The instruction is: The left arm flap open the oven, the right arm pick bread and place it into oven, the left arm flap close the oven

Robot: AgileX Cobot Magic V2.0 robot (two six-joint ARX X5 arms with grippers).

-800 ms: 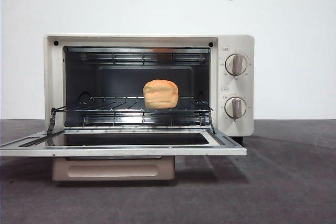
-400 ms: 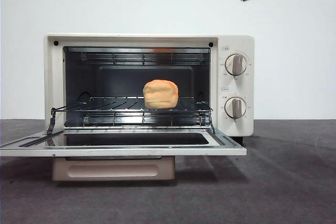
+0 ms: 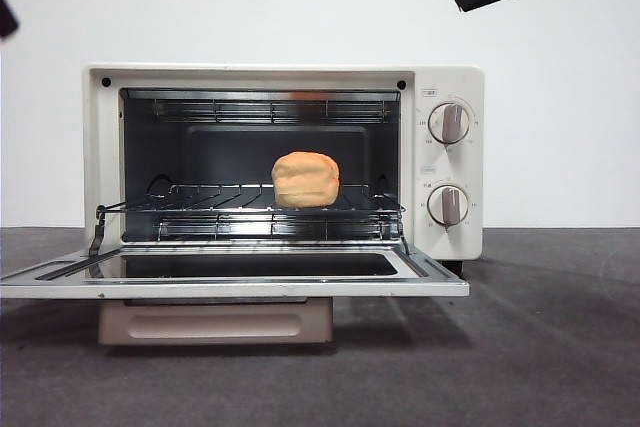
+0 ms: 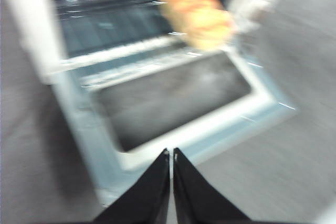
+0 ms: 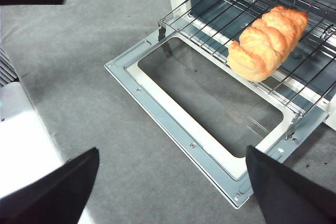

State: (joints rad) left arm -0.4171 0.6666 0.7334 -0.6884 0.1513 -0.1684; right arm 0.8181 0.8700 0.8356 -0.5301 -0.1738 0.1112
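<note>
Golden bread (image 5: 268, 42) beyond parted fingers (image 5: 63, 182)

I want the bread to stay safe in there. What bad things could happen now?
The bread lies on the rack with one end near the front edge; a hard door slam might jolt or nudge it.

The left claw is shut, above the open door's front edge. Its view is blurred, so it could miss the handle, which hangs under the door.

The right claw is open and empty above the door, so it could get in the way.
</note>
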